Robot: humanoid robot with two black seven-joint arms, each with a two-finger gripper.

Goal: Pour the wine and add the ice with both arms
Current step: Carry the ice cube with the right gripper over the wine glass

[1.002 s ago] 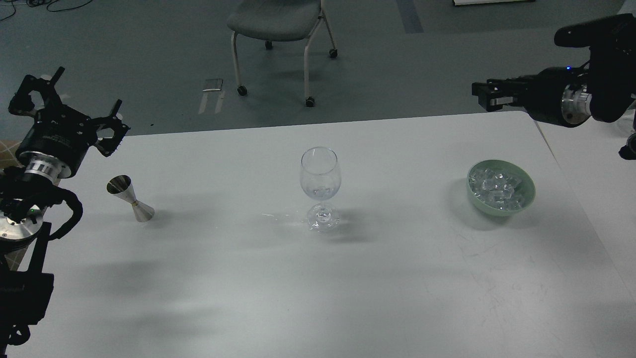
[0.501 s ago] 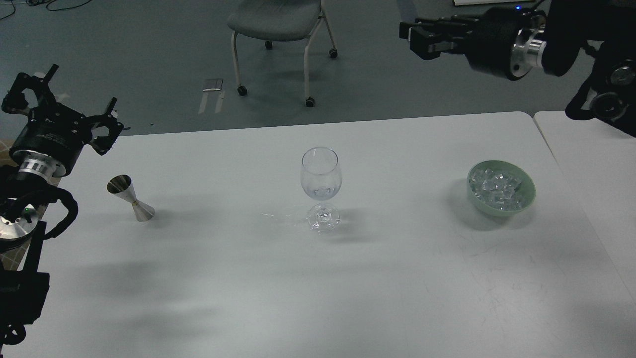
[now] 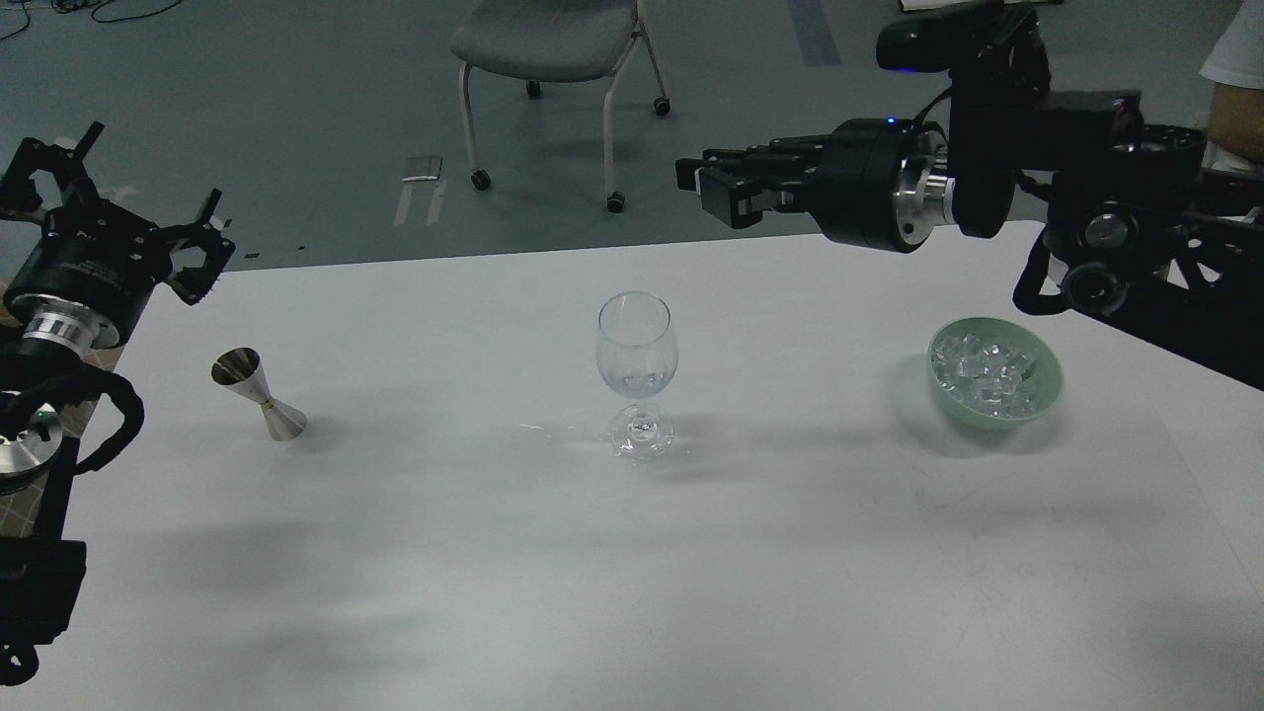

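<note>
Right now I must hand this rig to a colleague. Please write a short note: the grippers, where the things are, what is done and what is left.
Left gripper: open, holding nothing, raised at the table's far left edge, behind the steel jigger.
Right gripper: fingers close together, whether it holds anything cannot be told; it hovers beyond the far edge, right of the wine glass.
The jigger stands tilted on the left. The glass stands upright in the middle. The green bowl of ice cubes is on the right.
Done: the glass holds a little clear content at its bottom.
Left: possibly more ice; check the small wet trace left of the glass foot.
</note>
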